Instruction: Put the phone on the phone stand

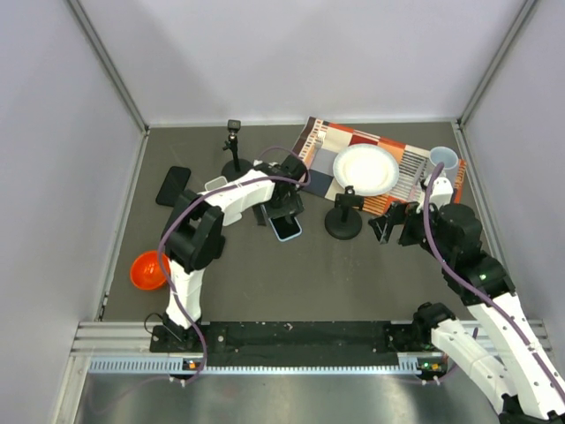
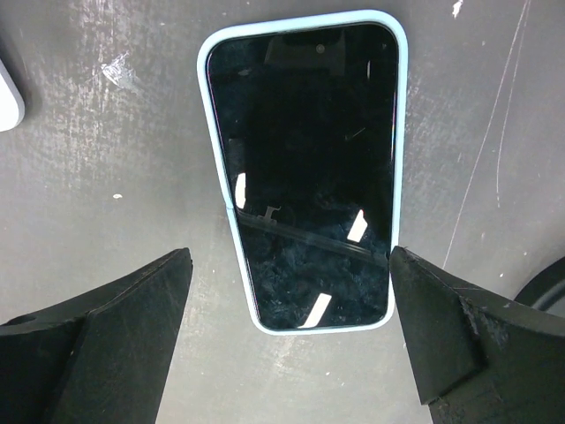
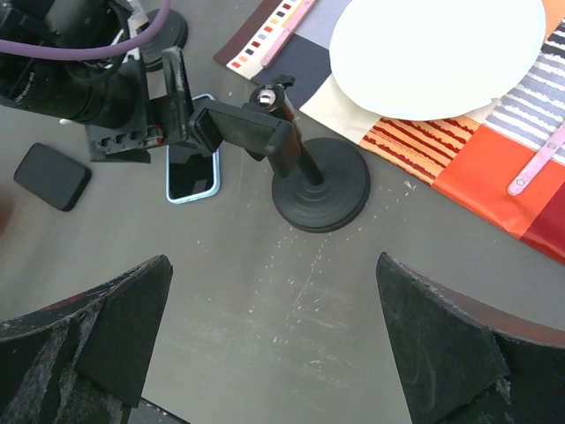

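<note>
left tool [image 2: 290,265] is spread wide with nothing gripped, a finger either side of the phone [image 2: 309,132], which is laid flat, screen up, on the tabletop [image 2: 106,177]. it should be lowered square and closed on the case edges, not the glass. a black phone stand [image 1: 215,184] is seen left and a bit farther. right tool [image 1: 395,225] is released too. nothing can be made out in the cup [image 1: 444,159] or orange bowl [image 1: 148,270].

left pincer [image 2: 290,265] spread wide, pointing down | right pincer [image 3: 272,265] spread wide
</note>
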